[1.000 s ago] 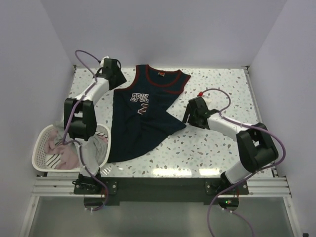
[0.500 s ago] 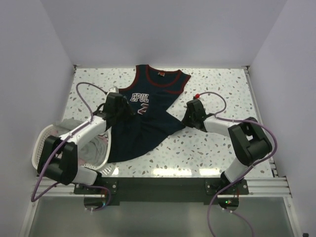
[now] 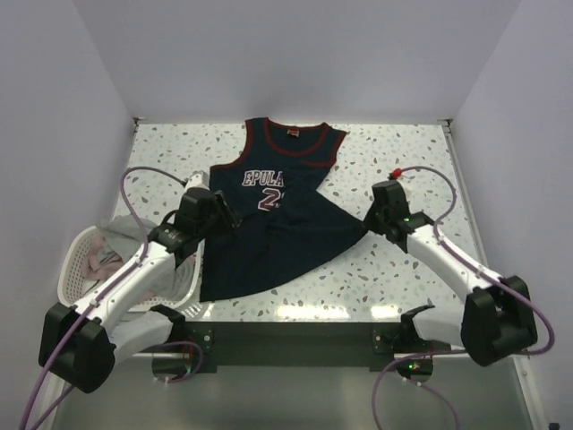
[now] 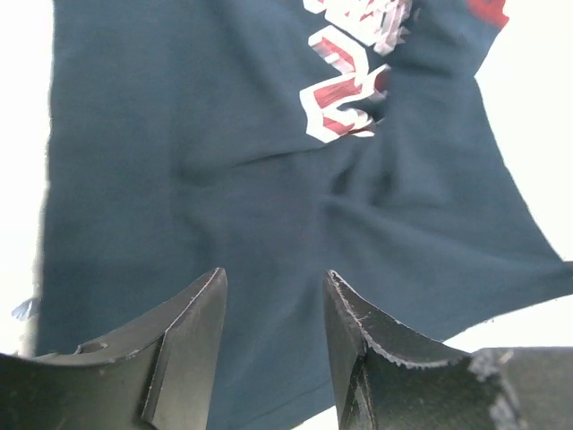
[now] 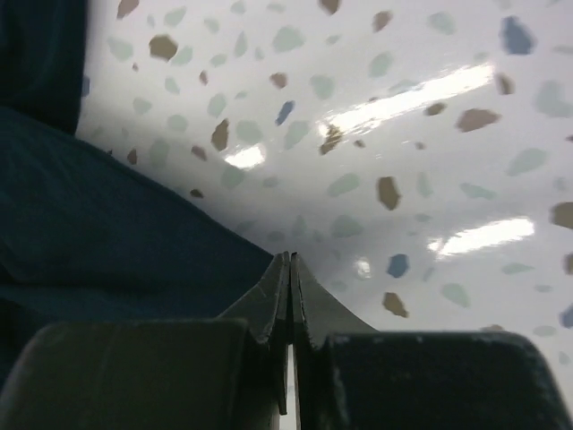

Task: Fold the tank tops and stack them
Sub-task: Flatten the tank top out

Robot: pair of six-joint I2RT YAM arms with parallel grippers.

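Note:
A navy tank top with dark red trim and white lettering lies spread on the table, neck toward the far wall. My left gripper hovers over its left side. In the left wrist view the gripper is open, with only navy cloth below it. My right gripper is at the tank top's right hem corner. In the right wrist view it is shut, with the navy cloth's edge running into the fingertips. Pale pinkish tank tops lie in the basket.
A white slotted basket stands at the near left edge, partly under my left arm, with a greyish cloth over its far rim. The speckled table is bounded by white walls on the left, back and right.
My left arm swung from the far left corner to above the jersey's left side. My right gripper shut at the right hem corner and moved right, drawing the cloth out flatter.

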